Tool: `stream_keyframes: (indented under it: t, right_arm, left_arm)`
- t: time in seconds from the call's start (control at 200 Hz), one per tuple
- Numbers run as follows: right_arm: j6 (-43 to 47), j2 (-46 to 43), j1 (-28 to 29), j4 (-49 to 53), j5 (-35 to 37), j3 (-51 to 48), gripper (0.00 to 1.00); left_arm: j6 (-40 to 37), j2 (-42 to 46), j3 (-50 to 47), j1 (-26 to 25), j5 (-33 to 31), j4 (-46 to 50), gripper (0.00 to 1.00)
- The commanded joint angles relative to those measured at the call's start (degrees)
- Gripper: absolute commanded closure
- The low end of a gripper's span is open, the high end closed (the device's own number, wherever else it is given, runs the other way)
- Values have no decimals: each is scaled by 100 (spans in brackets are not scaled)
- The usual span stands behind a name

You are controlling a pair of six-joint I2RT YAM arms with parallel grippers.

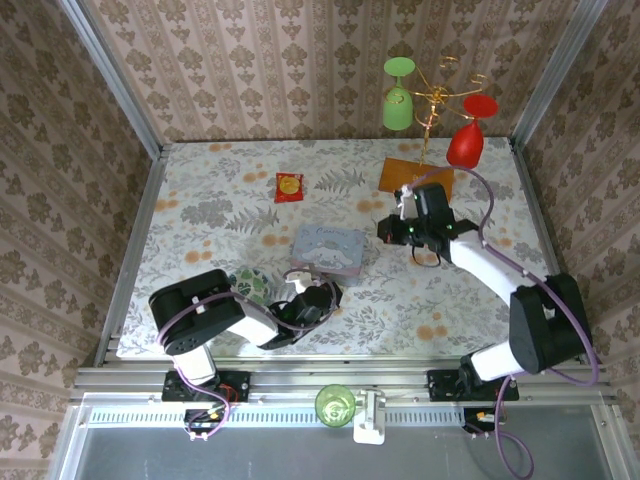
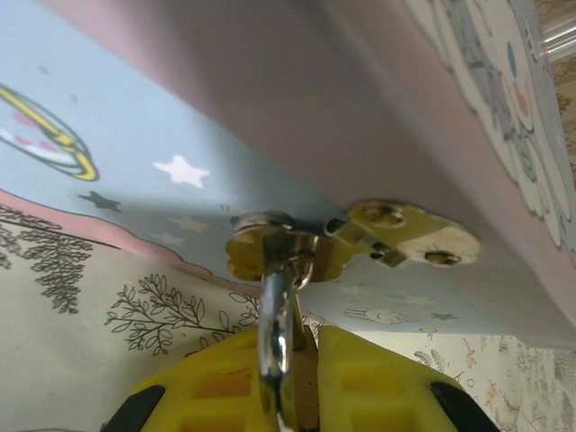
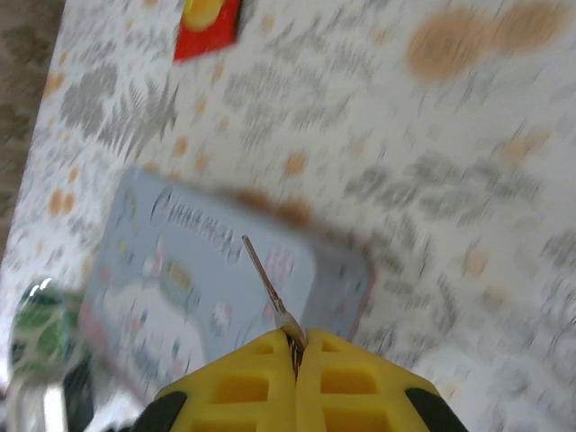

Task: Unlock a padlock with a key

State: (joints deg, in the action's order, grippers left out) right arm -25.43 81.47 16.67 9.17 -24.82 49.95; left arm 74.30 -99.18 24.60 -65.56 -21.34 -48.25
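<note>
The left gripper [image 2: 301, 349] is pinched shut on the padlock [image 2: 274, 328], whose silvery shackle is hooked through the hasp [image 2: 396, 229] of the pale blue tin [image 2: 135, 117]. The right gripper [image 3: 295, 344] clamps the key [image 3: 264, 277], blade pointing toward the tin.

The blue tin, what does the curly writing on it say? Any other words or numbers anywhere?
On the pale blue tin: a curly word on the lid, blurred, but it looks like "Cinnamoroll".
On the red-and-yellow packet: a yellow mark, too small to read.
Nothing else has writing I can make out.
</note>
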Motion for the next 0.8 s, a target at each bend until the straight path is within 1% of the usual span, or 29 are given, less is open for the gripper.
stream_keyframes:
  t: [0.0, 0.145, 0.205, 0.27, 0.445, 0.525, 0.63, 0.665, 0.795]
  right_arm:
    - [-235, -481, 61, 36, -999, -828, 100]
    - [-462, -1273, 204, -55, -1295, -1710, 100]
    - [-716, -1444, 257, -309, -1528, -2021, 100]
    - [-950, -1478, 425, -652, -1584, -2316, 100]
    - [-1543, -809, 970, -2076, -1899, -2827, 100]
    - [-1588, -475, 1172, -2341, -1929, -2833, 100]
    - [-1715, -212, 1200, -2761, -1974, -2868, 100]
    - [-1777, 58, 1212, -2923, -2018, -2852, 100]
    - [-2122, 634, 1230, -3735, -2189, -2930, 100]
  left_arm:
    - [-44, -124, -125, 26, 238, -288, 100]
    - [31, -192, -270, 85, 359, -756, 100]
    - [4, -232, -302, 89, 433, -987, 100]
    - [44, -237, -330, 96, 495, -1146, 100]
    - [18, -181, -424, 144, 559, -1398, 100]
    - [86, -194, -511, 167, 596, -1572, 100]
    - [26, -272, -622, 172, 589, -2018, 100]
    - [14, -323, -636, 171, 598, -2138, 100]
    - [91, -500, -641, 177, 633, -2437, 100]
